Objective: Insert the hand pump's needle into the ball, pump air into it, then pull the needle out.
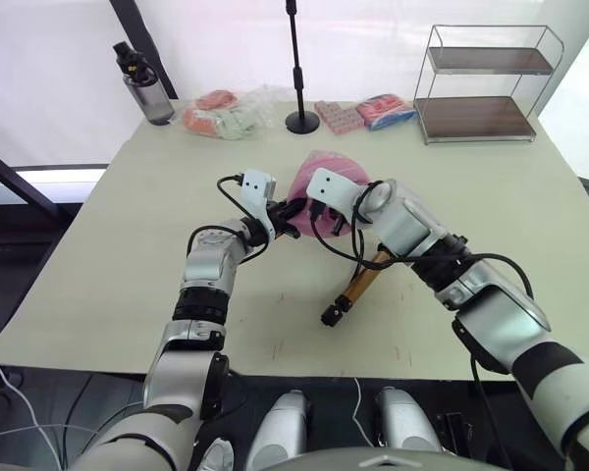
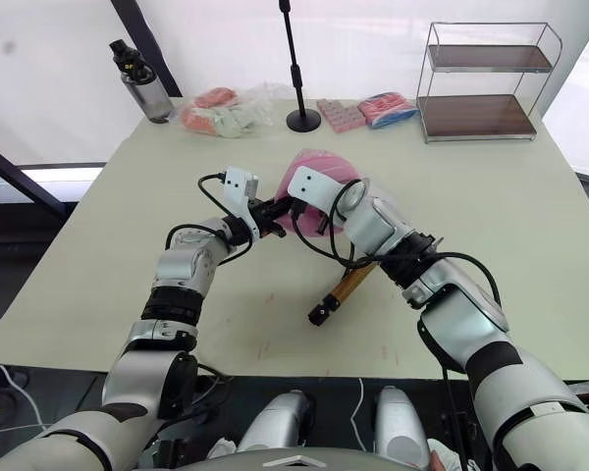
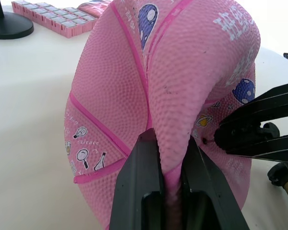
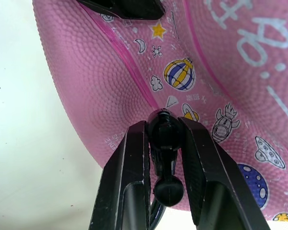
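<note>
Pinching a fold of the ball (image 3: 182,96), printed "science", the left fingers (image 3: 139,191) clamp; right fingers (image 4: 125,182) grip the needle (image 4: 164,139) fitting.

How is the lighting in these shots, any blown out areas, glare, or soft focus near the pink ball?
Left eye view: the backdrop behind the cream table is blown out white. Left wrist view: the pebbled pink printed ball is sharp, while the left gripper pinching it is dark and soft. Right wrist view: the table beside the ball is overexposed, and the right gripper on the black needle fitting looks soft.

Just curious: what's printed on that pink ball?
Small space cartoons and pale lettering on the ball, clearest in the right wrist view.
</note>
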Robot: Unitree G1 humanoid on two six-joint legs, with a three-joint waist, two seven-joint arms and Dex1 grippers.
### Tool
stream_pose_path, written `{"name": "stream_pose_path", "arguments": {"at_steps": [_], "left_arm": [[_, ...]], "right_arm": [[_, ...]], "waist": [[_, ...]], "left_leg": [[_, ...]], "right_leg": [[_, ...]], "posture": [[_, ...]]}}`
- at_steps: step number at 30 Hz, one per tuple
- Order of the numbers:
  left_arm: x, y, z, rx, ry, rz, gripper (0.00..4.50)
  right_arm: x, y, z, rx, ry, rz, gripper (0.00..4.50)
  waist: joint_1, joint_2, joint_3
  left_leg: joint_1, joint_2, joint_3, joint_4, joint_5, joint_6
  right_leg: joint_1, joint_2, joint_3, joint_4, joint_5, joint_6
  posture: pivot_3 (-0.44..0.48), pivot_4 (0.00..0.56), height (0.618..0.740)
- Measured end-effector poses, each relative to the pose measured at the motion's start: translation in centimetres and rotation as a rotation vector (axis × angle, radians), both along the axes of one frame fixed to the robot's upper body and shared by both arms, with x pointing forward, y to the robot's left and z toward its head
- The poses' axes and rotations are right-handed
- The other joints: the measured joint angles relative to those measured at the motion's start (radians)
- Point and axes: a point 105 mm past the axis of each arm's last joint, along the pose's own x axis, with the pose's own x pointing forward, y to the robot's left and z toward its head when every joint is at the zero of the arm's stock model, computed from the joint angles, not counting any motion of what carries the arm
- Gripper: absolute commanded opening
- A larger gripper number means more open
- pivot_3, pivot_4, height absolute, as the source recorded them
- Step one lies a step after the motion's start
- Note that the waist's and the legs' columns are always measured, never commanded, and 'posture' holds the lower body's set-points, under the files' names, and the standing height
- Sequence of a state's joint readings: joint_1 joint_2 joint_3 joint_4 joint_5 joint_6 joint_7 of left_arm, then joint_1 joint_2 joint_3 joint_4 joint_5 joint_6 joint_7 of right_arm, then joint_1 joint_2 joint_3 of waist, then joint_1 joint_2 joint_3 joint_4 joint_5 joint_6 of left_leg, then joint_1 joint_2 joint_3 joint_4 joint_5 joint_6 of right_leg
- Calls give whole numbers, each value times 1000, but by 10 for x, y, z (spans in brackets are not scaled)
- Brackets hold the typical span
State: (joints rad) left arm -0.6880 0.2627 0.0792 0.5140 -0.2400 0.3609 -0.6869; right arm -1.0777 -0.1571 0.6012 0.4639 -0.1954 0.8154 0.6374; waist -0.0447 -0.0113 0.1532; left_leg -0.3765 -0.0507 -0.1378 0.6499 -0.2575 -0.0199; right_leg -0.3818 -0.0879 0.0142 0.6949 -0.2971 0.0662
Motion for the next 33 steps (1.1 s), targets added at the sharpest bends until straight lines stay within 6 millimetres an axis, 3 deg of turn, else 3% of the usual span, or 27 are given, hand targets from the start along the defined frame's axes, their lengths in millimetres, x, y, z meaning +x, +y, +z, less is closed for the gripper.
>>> {"name": "stream_pose_path", "arguments": {"at_steps": [13,33], "left_arm": [[0,8,-4,-4,37,35,0],[1,10,-7,-11,54,46,0]], "right_arm": [[10,5,-13,-27,33,23,351],[19,1,-24,-58,26,26,351]], "waist": [[-17,-4,-5],[-22,-4,-11]], "left_leg": [[15,-1,0,-4,0,0],[15,-1,-1,-4,0,0]], "right_leg": [[9,1,5,0,0,0],[10,1,5,0,0,0]], "posture": [[0,150,740],[0,150,740]]}}
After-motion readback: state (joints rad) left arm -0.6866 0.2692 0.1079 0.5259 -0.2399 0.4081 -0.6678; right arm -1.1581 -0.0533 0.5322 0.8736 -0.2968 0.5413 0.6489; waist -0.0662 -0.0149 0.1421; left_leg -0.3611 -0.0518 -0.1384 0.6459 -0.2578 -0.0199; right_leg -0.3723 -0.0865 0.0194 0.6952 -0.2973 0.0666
